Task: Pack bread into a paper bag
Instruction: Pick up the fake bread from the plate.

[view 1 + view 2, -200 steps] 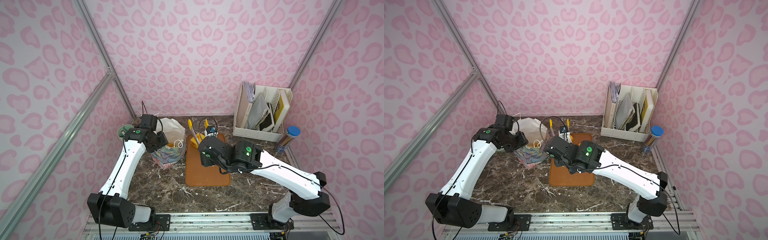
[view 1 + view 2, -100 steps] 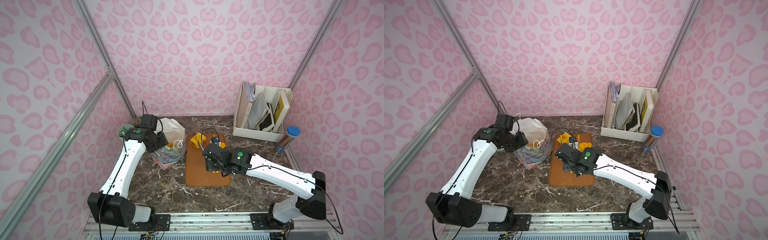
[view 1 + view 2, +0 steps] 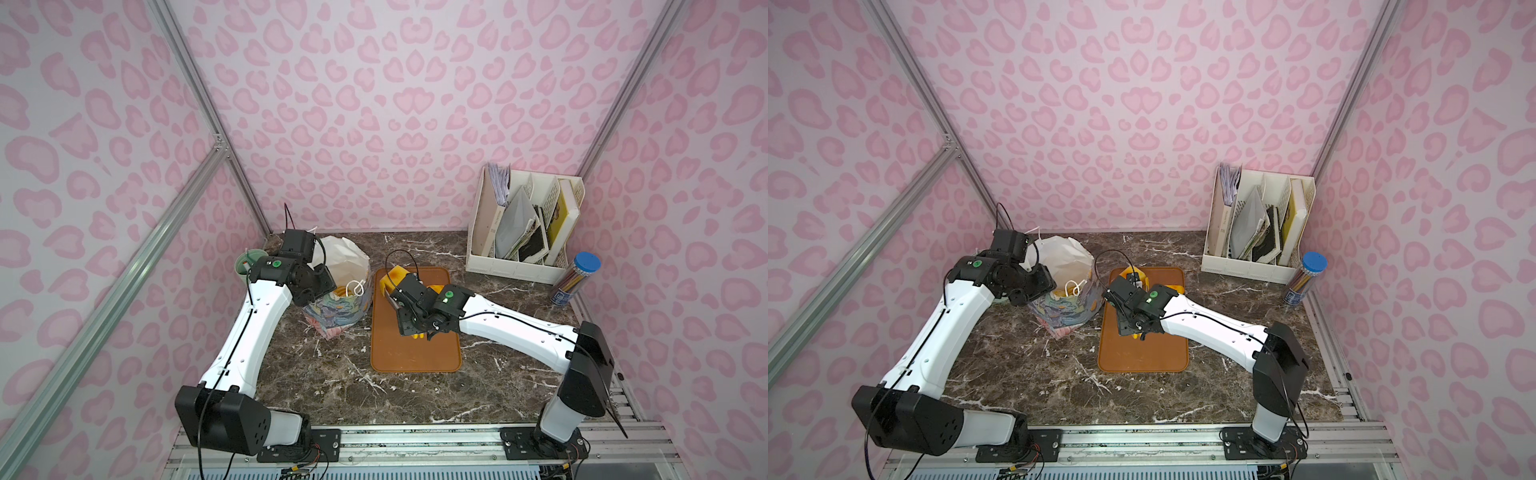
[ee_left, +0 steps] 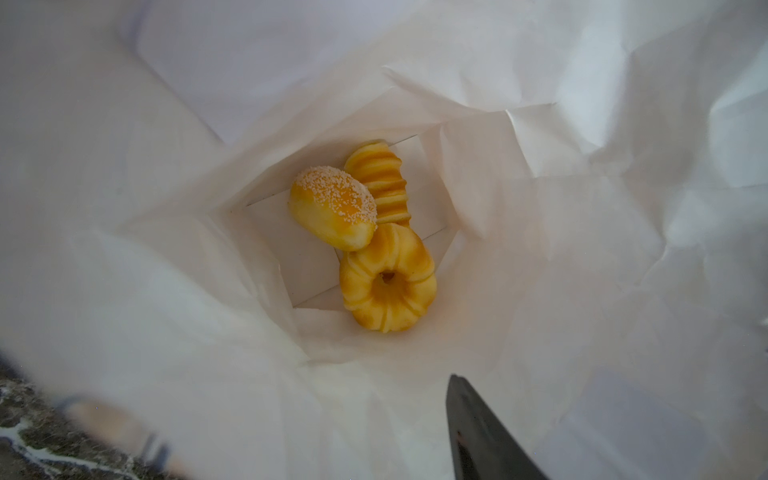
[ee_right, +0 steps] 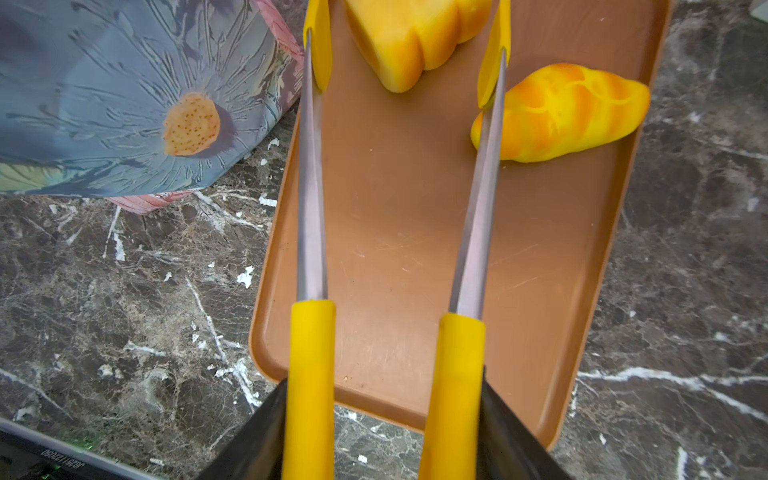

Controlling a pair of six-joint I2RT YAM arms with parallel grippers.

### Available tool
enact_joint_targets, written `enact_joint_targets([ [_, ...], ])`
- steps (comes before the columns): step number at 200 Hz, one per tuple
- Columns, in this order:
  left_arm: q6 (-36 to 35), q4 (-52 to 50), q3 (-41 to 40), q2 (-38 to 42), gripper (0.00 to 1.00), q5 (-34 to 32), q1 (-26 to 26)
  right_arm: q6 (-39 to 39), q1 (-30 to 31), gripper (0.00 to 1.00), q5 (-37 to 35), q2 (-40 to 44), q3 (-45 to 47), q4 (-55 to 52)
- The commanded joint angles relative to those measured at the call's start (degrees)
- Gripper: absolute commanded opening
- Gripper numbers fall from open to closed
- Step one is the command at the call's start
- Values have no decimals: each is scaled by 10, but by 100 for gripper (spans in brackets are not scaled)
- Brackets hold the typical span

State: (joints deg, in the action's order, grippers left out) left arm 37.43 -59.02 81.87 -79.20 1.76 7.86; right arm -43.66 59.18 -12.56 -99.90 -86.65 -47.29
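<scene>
Right wrist view: tongs (image 5: 309, 332) are held in the right gripper (image 5: 384, 380), spread wide, empty, with the loaf (image 5: 407, 37) seen between their tips.

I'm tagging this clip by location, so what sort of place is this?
Likely a robot test booth, not a real bakery: pink printed wall panels on aluminium framing, left arm and right arm bolted to a rail, toy pastries on a tray.
</scene>
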Motion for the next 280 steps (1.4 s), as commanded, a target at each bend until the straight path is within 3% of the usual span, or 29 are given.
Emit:
enact_joint_targets([
  [1,2,-10,-3,5,59,-9,0,17,-4,65,8,-8,-7,15],
  [167,-3,-14,-6,6,59,-9,0,39,-36,67,17,-76,-20,25],
  [188,-4,-14,-5,3,59,-8,0,40,-41,64,21,-84,-23,25],
  [245,-3,-11,-1,-1,59,-4,0,22,-39,43,22,-53,1,14],
  [280,-2,-8,-2,-1,59,0,0,-4,-19,42,2,-3,15,-14],
])
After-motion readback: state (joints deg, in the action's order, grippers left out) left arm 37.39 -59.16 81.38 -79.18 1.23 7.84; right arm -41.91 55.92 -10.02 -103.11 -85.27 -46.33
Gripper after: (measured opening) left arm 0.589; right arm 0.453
